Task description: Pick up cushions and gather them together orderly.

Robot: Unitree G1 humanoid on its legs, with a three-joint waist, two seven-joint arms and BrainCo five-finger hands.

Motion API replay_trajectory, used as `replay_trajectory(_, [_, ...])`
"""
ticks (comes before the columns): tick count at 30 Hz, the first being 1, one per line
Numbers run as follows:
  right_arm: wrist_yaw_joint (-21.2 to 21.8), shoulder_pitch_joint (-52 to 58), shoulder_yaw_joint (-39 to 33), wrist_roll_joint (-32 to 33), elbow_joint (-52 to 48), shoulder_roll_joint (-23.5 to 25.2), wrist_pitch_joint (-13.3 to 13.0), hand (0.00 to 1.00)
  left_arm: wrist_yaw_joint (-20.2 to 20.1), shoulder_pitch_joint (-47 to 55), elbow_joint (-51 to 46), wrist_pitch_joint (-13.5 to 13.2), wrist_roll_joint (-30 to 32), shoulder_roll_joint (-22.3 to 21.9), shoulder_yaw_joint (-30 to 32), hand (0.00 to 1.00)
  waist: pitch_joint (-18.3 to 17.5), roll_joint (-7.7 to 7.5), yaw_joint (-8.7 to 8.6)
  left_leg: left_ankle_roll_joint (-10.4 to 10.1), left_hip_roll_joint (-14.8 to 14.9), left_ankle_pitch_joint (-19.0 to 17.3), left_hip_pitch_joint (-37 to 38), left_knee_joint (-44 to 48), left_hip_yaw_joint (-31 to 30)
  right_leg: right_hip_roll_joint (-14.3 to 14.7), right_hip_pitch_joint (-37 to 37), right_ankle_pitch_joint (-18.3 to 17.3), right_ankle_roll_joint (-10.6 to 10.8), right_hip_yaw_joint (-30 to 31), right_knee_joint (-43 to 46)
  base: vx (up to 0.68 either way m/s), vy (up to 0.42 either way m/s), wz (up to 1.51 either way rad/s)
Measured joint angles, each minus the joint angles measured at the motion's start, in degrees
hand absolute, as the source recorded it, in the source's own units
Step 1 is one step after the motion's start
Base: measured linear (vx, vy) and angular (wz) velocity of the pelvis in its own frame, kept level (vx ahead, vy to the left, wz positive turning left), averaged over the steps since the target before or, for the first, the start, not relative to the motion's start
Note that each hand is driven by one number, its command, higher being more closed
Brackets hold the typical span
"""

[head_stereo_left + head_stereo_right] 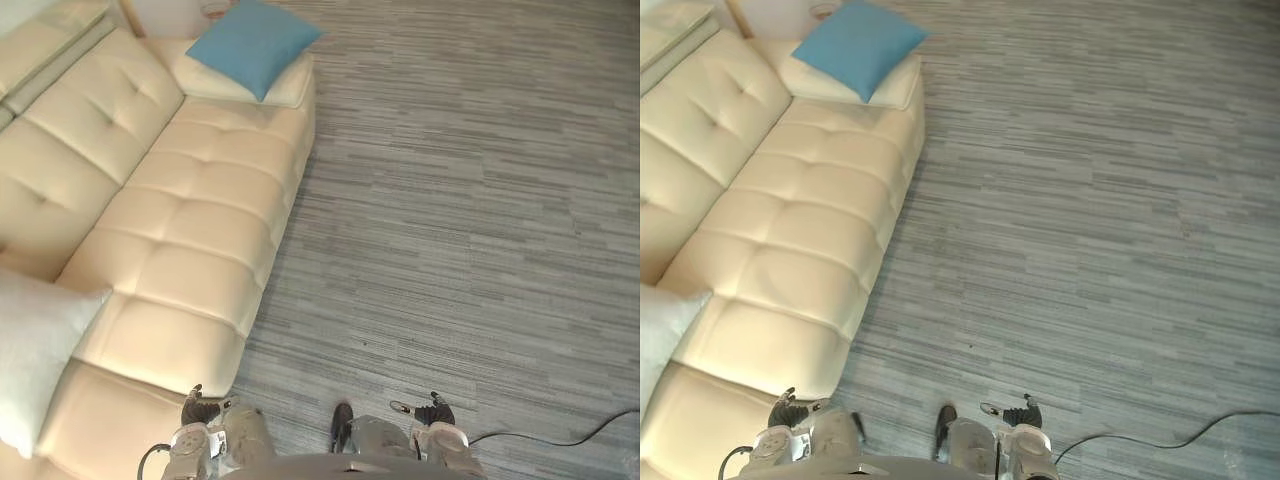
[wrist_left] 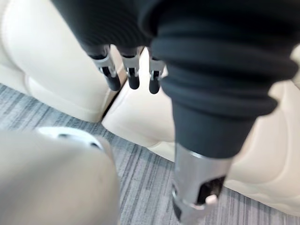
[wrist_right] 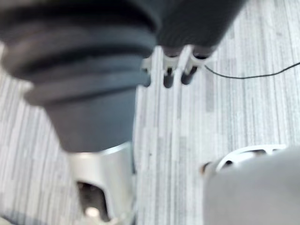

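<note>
One blue cushion point(image 1: 255, 42) lies well apart from the white cushion point(image 1: 35, 350).

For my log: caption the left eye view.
Blue cushion, white cushion apart on sofa; left robot hand, right robot hand open.

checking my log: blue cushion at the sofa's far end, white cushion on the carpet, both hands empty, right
No: the white cushion lies on the sofa, near end, not the carpet; see the left eye view. Rest is right: blue cushion at the far end, left hand and right hand empty.
</note>
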Motion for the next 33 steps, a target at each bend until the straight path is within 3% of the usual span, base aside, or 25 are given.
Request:
replay_trajectory(2, [-0.29,-0.48,0.08,0.29,0.07,0.14,-0.02,0.00,0.15,1.60,-0.99,0.29,0.07,-0.07,0.04,0.00,0.27,-0.02,1.52,-0.32,-4.97,-0.10,-3.94,-13.16,-1.34,-0.19,1.48,-0.72,0.81,4.77,-0.97,0.28,0.140,-1.07])
replay_trajectory(3, [-0.38,-0.56,0.05,0.33,0.06,0.25,-0.03,0.00,0.13,2.13,-0.97,0.32,0.09,-0.15,0.03,0.00,0.28,-0.02,1.77,-0.72,-5.56,0.52,-4.36,-16.83,-1.56,-0.25,1.84,-1.04,1.12,5.76,-1.08,0.32,0.182,-1.13])
replay_trajectory(4, [-0.49,-0.70,-0.09,0.53,0.07,0.53,-0.07,0.00,0.09,2.79,-0.90,0.62,0.17,-0.35,0.02,0.00,0.28,-0.01,2.30,-2.09,-6.58,3.35,-4.58,-26.84,-2.51,-0.28,2.74,-1.87,2.19,8.24,-1.58,0.36,0.227,-1.17])
replay_trajectory(5, [-0.87,-0.67,-0.29,1.47,0.14,0.75,-0.09,0.00,0.08,3.62,-0.72,0.73,0.48,-0.58,0.25,0.00,0.11,-0.25,2.89,-2.87,-6.90,9.62,-3.73,-33.06,-3.05,-0.35,3.74,-2.81,3.50,11.19,-2.27,0.39,0.256,-1.19])
replay_trajectory(6, [-1.19,-0.64,-0.31,1.55,0.18,0.85,-0.08,0.00,0.07,4.09,-0.60,0.72,0.76,-0.66,0.02,0.00,-0.29,-0.43,3.35,-2.56,-7.27,11.64,-3.16,-33.43,-2.83,-0.44,4.12,-3.19,3.80,12.43,-2.69,0.48,0.317,-1.06])
replay_trajectory(8, [-1.31,-0.10,-0.39,1.84,0.28,1.65,-0.08,0.00,-0.06,4.55,-0.40,0.68,1.92,0.27,0.15,0.00,-1.85,-2.07,3.43,2.49,-10.32,8.99,-4.12,-29.97,-3.67,-2.59,4.16,-5.23,6.54,14.91,-1.81,0.55,0.324,-0.63])
replay_trajectory(10, [-1.15,0.21,-2.18,1.72,0.22,3.41,-0.05,0.00,-0.04,4.44,-0.44,0.75,2.26,1.45,0.57,0.00,-2.23,-4.98,3.58,5.04,-12.88,3.84,-1.24,-26.99,-0.41,-5.94,0.86,-8.12,12.59,15.90,12.03,0.58,0.266,-0.43])
replay_trajectory(11, [-1.06,0.56,-2.28,1.49,0.24,3.59,-0.04,0.00,0.00,4.50,-0.20,0.82,2.28,1.73,-0.03,0.00,-2.19,-5.01,3.21,6.39,-13.41,1.50,1.91,-25.79,0.74,-6.72,-1.08,-6.80,17.99,15.92,22.45,0.63,0.252,-0.31])
replay_trajectory(12, [-1.03,0.71,-2.21,1.38,0.23,3.65,-0.05,0.00,-0.04,4.53,-0.16,0.96,2.28,1.89,-0.38,0.00,-2.17,-4.99,2.79,6.78,-13.77,0.41,3.52,-25.44,0.74,-7.15,-2.27,-5.50,20.77,15.92,27.12,0.53,0.191,-0.10])
replay_trajectory(13, [-0.96,0.71,-2.15,1.32,-0.33,3.59,-0.24,0.00,-0.01,4.59,-0.25,1.15,2.29,2.16,-0.99,0.00,-2.20,-5.03,2.20,7.11,-14.03,-1.68,6.43,-25.06,0.80,-7.52,-4.24,-3.23,21.69,15.53,35.89,0.50,0.112,-0.03])
replay_trajectory(14, [-0.73,0.71,-2.17,1.32,-0.97,3.49,-0.28,0.00,-0.04,4.49,-0.27,1.20,2.29,2.36,-1.57,0.00,-2.15,-4.90,1.86,7.43,-14.13,-3.42,10.74,-25.90,0.65,-8.65,-7.19,-2.97,19.65,11.82,44.13,0.39,0.079,-0.04])
replay_trajectory(15, [-0.45,0.76,-2.23,1.32,-1.33,3.43,-0.28,0.00,-0.02,4.41,-0.28,1.21,2.36,2.36,-1.76,0.00,-1.96,-4.57,1.62,7.67,-14.12,-3.88,12.56,-26.91,0.50,-9.41,-8.35,-3.13,17.07,9.39,45.84,0.49,0.062,-0.07])
replay_trajectory(16, [0.21,0.78,-2.33,1.31,-1.93,3.37,-0.34,0.00,-0.02,4.42,-0.28,1.28,2.31,2.37,-1.84,0.00,-2.11,-4.32,1.16,7.44,-13.95,-4.51,15.61,-29.40,0.20,-10.59,-10.77,-4.01,12.59,5.26,46.72,0.50,0.017,-0.08])
replay_trajectory(17, [0.53,0.55,-2.63,1.31,-2.19,3.24,-0.47,0.00,-0.05,4.06,-0.27,1.32,2.29,2.44,-1.84,0.00,-2.04,-4.35,0.79,7.16,-13.52,-4.69,19.50,-32.49,0.12,-11.47,-13.93,-5.64,9.77,0.57,44.10,0.62,0.011,-0.09])
replay_trajectory(19, [0.94,0.31,-2.84,1.31,-2.17,2.54,-0.42,0.00,-0.23,3.07,-0.18,1.40,2.28,2.32,-2.24,0.00,-1.65,-3.84,0.40,7.16,-12.72,-4.69,24.08,-36.15,-0.53,-10.93,-16.81,-6.71,7.82,-3.34,37.63,0.59,-0.041,0.02])
replay_trajectory(21, [1.06,0.08,-3.23,1.61,-2.25,1.56,-0.52,0.00,-0.75,2.41,0.53,1.40,2.27,1.85,-3.01,0.00,-1.35,-2.55,-1.07,7.09,-10.68,-4.64,28.03,-39.26,-1.48,-8.09,-19.33,-3.99,6.79,-5.02,21.94,0.50,-0.072,0.33])
replay_trajectory(23, [1.02,-0.26,-3.83,1.74,-1.82,1.24,-0.41,0.00,-1.07,0.90,1.57,1.31,2.32,2.18,-4.01,0.00,-1.37,-2.94,-2.19,6.58,-10.20,-4.61,30.67,-40.51,-3.89,-5.76,-20.53,5.67,6.67,-3.05,2.49,0.62,-0.164,0.48])
replay_trajectory(24, [1.02,0.05,-3.84,1.84,-1.68,1.17,-0.28,0.00,-1.10,0.62,1.79,1.30,2.32,2.07,-4.06,0.00,-1.42,-3.50,-2.44,4.88,-10.40,-4.91,32.01,-40.55,-5.34,-5.44,-19.87,11.57,6.53,-1.69,-6.16,0.80,-0.266,0.57])
replay_trajectory(25, [1.03,0.31,-3.85,1.83,-1.59,0.76,-0.25,0.00,-1.09,0.36,2.47,1.18,2.35,1.86,-3.93,0.00,-1.75,-3.75,-2.84,3.74,-9.96,-5.24,33.74,-39.98,-8.14,-5.20,-18.56,21.95,4.97,-0.06,-7.56,0.69,-0.255,0.54])
replay_trajectory(26, [1.04,-0.95,-4.15,1.69,-1.36,-0.13,-0.06,0.00,-1.20,-0.78,3.98,1.13,2.73,0.03,-3.56,0.00,-1.49,-0.53,-2.58,-0.07,-7.58,-2.36,33.27,-36.72,-10.67,-3.94,-18.67,20.71,2.69,-0.55,-2.59,0.67,-0.252,0.42])
replay_trajectory(29, [1.09,-1.02,-4.50,1.67,-1.96,-0.39,-0.10,0.00,-1.07,-1.31,3.81,0.96,2.91,-2.52,-0.11,0.00,-0.87,0.87,-2.49,0.14,-7.07,6.83,28.02,-22.33,-11.98,-3.72,-16.08,14.94,2.73,-3.08,1.41,0.57,-0.220,0.25])
replay_trajectory(30, [1.08,-0.84,-3.46,1.64,-1.92,-0.36,0.07,0.00,-1.10,-1.48,3.65,1.02,2.88,-4.01,2.33,0.00,-0.29,1.83,-2.01,-2.97,-4.53,18.50,21.22,-5.63,-11.85,-3.04,-10.44,11.64,2.13,-3.63,0.59,0.62,-0.151,0.23])
replay_trajectory(31, [1.04,-0.86,-2.19,1.82,-1.96,0.07,0.07,0.00,-1.12,-1.48,2.73,0.81,2.14,-4.47,2.77,0.00,-0.09,2.25,-0.98,-1.90,-1.21,15.55,15.39,7.35,-8.35,-1.93,-6.40,9.38,1.60,-4.07,-0.11,0.70,-0.142,0.16])
replay_trajectory(32, [1.04,-1.18,-1.80,1.89,-1.91,0.40,-0.05,0.00,-1.12,-1.55,1.72,0.63,2.00,-4.48,2.63,0.00,-0.01,2.29,-0.51,-0.44,0.52,12.87,12.44,12.63,-5.60,-1.71,-3.89,8.15,1.58,-4.15,-0.63,0.64,-0.110,0.02])
replay_trajectory(33, [0.96,-1.44,-1.46,1.97,-1.80,1.10,-0.01,0.00,-1.09,-1.53,0.26,0.56,1.32,-4.34,2.13,0.00,0.40,1.06,0.10,0.72,1.42,9.13,7.17,14.96,-1.94,-1.85,1.17,7.06,1.88,-4.33,-3.65,0.49,-0.084,0.07])
